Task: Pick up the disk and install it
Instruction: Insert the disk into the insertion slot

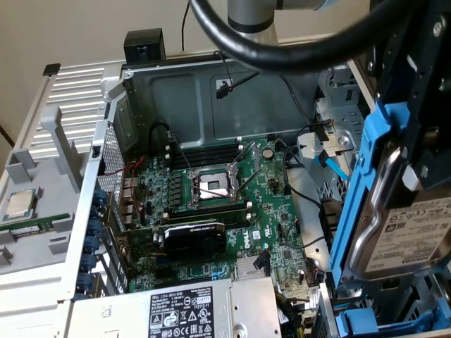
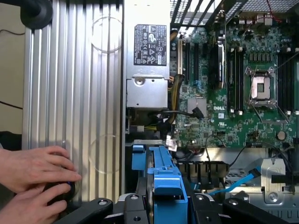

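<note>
Gripper (image 2: 167, 207) clamped on the disk (image 1: 412, 236) over open case (image 1: 183, 98) containing motherboard (image 1: 277, 184)

Jaws closed on disk (image 2: 167, 186), blue carrier edge-on; motherboard (image 2: 243, 88) beyond; person's hands (image 2: 32, 168) at ribbed panel (image 2: 74, 84) edge.

The exterior view looks steeply down from close above into the open computer case (image 1: 176, 91), facing its motherboard (image 1: 275, 211), with the disk (image 1: 416, 232) hanging so near the lens at the exterior view's right that it covers that edge of the case. The wrist view looks from just behind the gripper (image 2: 168, 207) along the disk's blue carrier (image 2: 161, 163) onto the same case from above, also near. Both views share the motherboard with its processor socket (image 1: 213, 186), the power supply (image 1: 183, 310) and the blue cable (image 1: 331, 162), turned a different way round in each.
</note>
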Motion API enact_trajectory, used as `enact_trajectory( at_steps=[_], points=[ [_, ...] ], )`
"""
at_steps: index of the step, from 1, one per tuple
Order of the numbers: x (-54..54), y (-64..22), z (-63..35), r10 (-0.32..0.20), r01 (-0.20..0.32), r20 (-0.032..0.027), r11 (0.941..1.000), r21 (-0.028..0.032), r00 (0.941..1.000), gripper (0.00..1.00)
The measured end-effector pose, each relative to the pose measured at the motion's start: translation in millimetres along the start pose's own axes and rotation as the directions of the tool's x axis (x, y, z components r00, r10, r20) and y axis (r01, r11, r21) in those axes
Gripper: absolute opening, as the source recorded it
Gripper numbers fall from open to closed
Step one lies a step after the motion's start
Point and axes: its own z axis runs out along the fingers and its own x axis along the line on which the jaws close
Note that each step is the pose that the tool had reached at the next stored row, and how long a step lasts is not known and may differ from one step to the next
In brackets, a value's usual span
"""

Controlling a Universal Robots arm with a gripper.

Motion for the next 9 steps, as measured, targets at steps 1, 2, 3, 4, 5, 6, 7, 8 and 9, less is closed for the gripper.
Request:
enact_trajectory(
  at_steps=[1, 2, 3, 4, 5, 6, 7, 8, 9],
  points=[
    [0.0, -0.5, 1.0, 0.000, 0.000, 0.0000, 1.0000, -0.0001, 1.0000, 0.37],
    [0.0, -0.8, 2.0, 0.000, 0.000, 0.0000, 1.0000, 0.0000, 1.0000, 0.37],
    [0.1, -1.2, 3.1, 0.000, 0.000, -0.0001, 1.0000, 0.0000, 1.0000, 0.37],
    [0.1, -1.4, 4.1, 0.000, 0.000, 0.0000, 1.0000, 0.0000, 1.0000, 0.37],
    [0.2, -1.4, 5.2, 0.000, 0.000, 0.0000, 1.0000, 0.0000, 1.0000, 0.37],
    [0.2, -1.5, 6.2, 0.000, 0.000, 0.0001, 1.0000, 0.0000, 1.0000, 0.37],
    [0.3, -1.8, 6.8, 0.001, -0.001, 0.0001, 1.0000, 0.0000, 1.0000, 0.37],
    [0.3, -2.1, 7.4, 0.002, -0.002, 0.0002, 1.0000, 0.0000, 1.0000, 0.37],
    [0.3, -2.5, 7.9, 0.004, -0.004, 0.0005, 1.0000, 0.0001, 1.0000, 0.37]
  ],
)
